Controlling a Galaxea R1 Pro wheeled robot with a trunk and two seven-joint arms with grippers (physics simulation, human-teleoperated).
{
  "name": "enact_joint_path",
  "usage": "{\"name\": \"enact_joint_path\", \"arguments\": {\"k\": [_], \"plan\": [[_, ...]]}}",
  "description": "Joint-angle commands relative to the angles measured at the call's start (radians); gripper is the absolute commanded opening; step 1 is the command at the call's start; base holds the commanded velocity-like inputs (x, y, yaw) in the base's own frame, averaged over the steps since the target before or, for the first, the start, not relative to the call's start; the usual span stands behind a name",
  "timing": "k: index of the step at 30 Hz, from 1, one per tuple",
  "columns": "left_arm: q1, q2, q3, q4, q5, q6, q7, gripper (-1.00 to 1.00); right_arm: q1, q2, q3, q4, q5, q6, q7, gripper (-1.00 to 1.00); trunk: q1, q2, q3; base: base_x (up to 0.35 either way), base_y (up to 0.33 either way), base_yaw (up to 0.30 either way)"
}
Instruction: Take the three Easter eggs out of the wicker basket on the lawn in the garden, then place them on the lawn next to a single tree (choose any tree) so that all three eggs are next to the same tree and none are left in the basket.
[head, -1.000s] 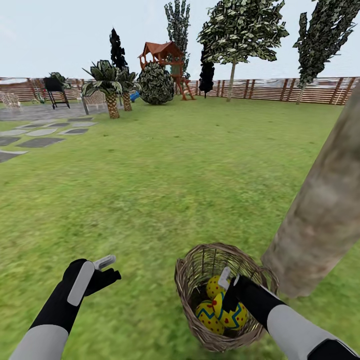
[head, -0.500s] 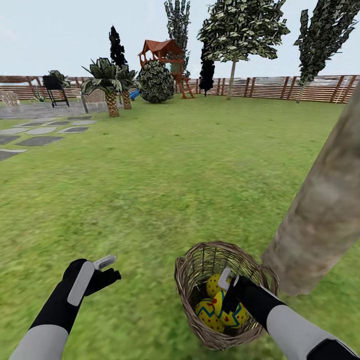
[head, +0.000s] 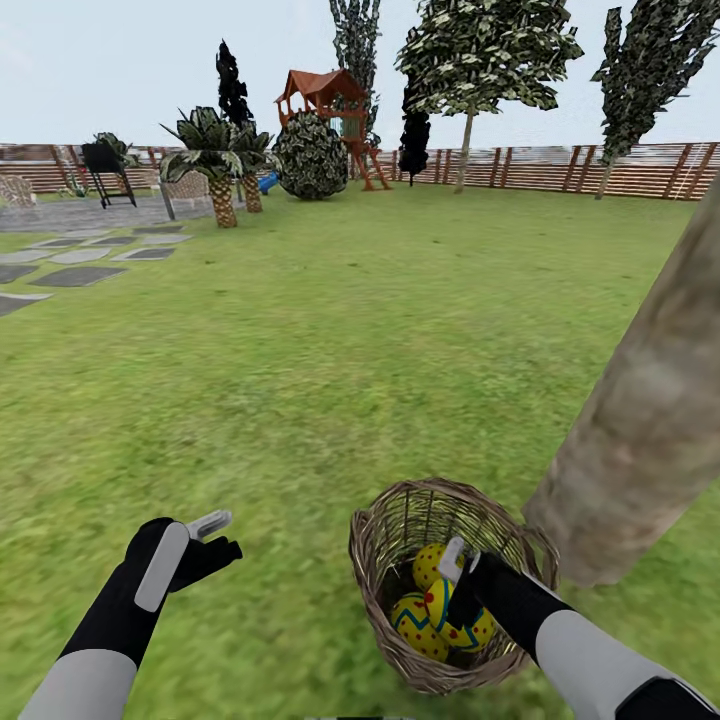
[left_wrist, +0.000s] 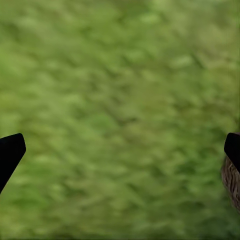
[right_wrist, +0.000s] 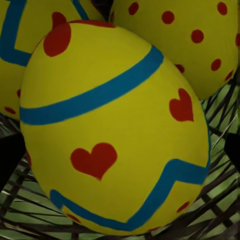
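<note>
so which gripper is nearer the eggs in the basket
Right. The right gripper is down inside the wicker basket, right at the Easter eggs; the left gripper hovers over the lawn, apart from the basket.

Left arm extended forward and low, left end effector (head: 215, 535) with fingers spread apart, right arm reaching forward and down, right end effector (head: 458, 580) open

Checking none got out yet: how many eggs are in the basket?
3, all in the basket: one at the back, one front-left, one under the right gripper.
</note>
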Motion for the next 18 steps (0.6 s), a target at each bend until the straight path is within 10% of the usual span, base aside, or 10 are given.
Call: {"name": "enact_joint_path", "arguments": {"k": [1,18], "plan": [[0.0,0.0,0.0,-0.001,0.011,0.003,0.009,1.0,0.0,-0.001,0.002,-0.002,0.01,0.003,0.008,1.0,0.0,0.0,-0.001,0.0,0.0,0.0],[0.0,-0.002,0.0,-0.001,0.032,0.003,0.009,1.0,-0.001,0.002,0.002,-0.003,0.012,0.003,0.008,1.0,0.004,-0.002,-0.036,0.0,0.0,0.0]]}}
